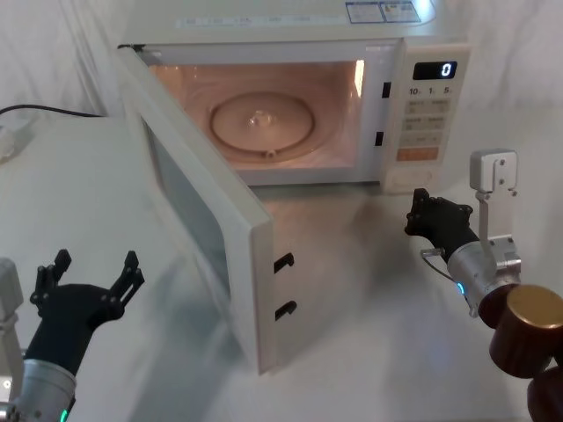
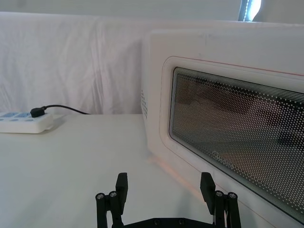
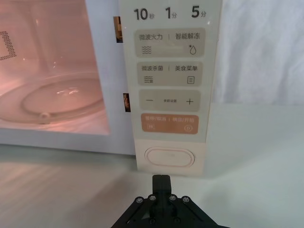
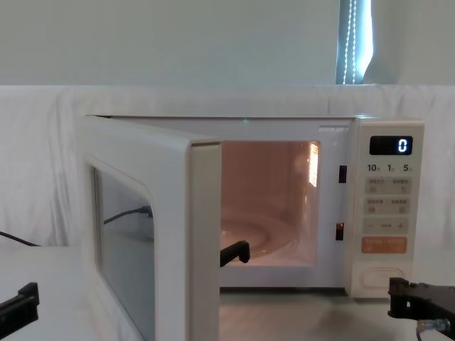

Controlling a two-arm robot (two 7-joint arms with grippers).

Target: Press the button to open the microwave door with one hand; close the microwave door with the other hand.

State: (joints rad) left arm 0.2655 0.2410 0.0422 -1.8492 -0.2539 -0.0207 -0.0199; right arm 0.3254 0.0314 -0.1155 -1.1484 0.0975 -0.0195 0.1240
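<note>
The microwave door (image 1: 207, 224) stands swung wide open to the left, its dark window (image 2: 237, 128) facing my left gripper (image 2: 164, 185). That gripper (image 1: 95, 264) is open, low at the front left, a short way off the door's outer face and touching nothing. The cream pill-shaped button (image 3: 169, 157) sits at the bottom of the control panel (image 4: 384, 213), below the orange key. My right gripper (image 3: 161, 180) is shut and empty, pointing at the button with a small gap between them. It hovers just in front of the panel's lower edge (image 1: 419, 207).
The lit cavity holds a glass turntable (image 1: 262, 123). Two black latch hooks (image 1: 283, 286) stick out of the door's free edge. A white power strip (image 2: 23, 121) and its black cable (image 1: 35, 110) lie at the far left. The display (image 4: 389, 145) reads 0.
</note>
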